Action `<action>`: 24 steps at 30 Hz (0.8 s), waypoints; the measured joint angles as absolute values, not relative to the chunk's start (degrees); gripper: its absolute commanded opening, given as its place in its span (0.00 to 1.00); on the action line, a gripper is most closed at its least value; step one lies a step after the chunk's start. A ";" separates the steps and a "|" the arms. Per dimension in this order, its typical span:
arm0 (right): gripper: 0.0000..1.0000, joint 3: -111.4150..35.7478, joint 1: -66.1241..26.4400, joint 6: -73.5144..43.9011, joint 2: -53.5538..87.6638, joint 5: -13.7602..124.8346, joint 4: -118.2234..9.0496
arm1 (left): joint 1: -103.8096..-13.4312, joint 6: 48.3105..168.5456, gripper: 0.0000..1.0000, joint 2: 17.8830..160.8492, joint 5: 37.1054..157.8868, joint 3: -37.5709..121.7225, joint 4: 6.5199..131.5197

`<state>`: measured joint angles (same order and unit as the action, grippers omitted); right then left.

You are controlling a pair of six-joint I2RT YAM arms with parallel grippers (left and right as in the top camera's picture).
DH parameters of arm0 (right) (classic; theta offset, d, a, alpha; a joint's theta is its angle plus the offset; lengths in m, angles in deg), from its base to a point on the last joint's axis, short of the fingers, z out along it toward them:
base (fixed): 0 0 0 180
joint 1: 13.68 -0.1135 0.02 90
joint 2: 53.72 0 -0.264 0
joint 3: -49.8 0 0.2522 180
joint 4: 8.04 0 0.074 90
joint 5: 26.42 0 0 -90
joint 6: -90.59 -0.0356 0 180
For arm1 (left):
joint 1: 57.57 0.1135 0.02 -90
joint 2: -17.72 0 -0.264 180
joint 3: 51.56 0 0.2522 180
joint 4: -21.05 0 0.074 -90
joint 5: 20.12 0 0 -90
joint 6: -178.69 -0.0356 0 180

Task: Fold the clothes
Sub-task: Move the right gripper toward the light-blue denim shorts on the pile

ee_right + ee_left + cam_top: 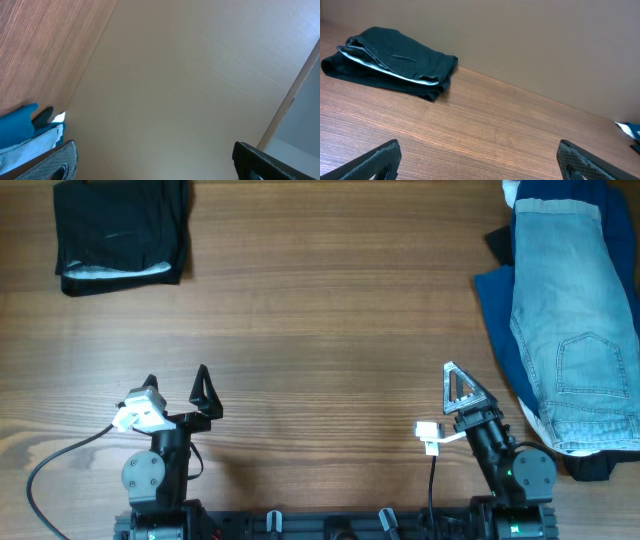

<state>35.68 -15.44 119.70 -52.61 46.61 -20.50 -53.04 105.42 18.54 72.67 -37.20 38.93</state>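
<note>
The pale light-blue denim shorts lie at the table's right edge, on top of a dark navy garment. A pale blue edge of them shows at the lower left of the right wrist view. My left gripper is open and empty near the front left of the table. My right gripper is open and empty at the front right, to the left of the shorts and apart from them. In the wrist views both pairs of fingers are spread wide with nothing between them, the left and the right.
A black folded garment with a white edge lies at the back left corner and also shows in the left wrist view. A beige wall stands behind the table. Bare wood lies between the two arms.
</note>
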 measured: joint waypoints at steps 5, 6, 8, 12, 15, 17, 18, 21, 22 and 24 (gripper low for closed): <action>1.00 35.68 -15.44 119.70 -52.61 46.63 -20.11 | -53.04 105.42 1.00 21.80 72.67 -37.20 38.93; 1.00 35.68 -15.44 119.70 -52.61 46.63 -20.09 | -53.04 105.42 1.00 22.69 72.67 -37.20 38.93; 1.00 35.68 -15.44 117.21 -52.61 46.91 -20.50 | -53.04 105.42 1.00 24.79 72.67 -37.20 38.93; 1.00 35.68 -15.44 89.56 -52.42 47.59 -20.54 | -53.04 105.42 1.00 25.25 72.73 -37.22 38.47; 1.00 35.68 -15.44 67.92 -51.11 46.83 -20.52 | -53.04 105.47 1.00 25.29 74.24 -37.22 35.52; 1.00 35.68 -15.44 57.71 -49.79 42.91 -20.37 | -53.04 105.53 1.00 25.29 75.27 -37.22 34.54; 1.00 35.68 -15.35 52.80 -49.25 38.15 -20.24 | -53.04 105.55 1.00 25.27 75.53 -37.22 34.54; 1.00 35.68 -15.35 47.07 -48.68 19.40 -19.87 | -53.04 105.58 1.00 25.27 76.84 -37.22 34.65; 1.00 35.68 -15.35 46.09 -48.68 13.93 -19.34 | -53.04 105.58 1.00 25.27 77.76 -37.22 34.61; 1.00 35.68 -15.35 44.84 -48.50 7.57 -13.27 | -53.01 105.60 1.00 25.36 80.12 -37.24 33.03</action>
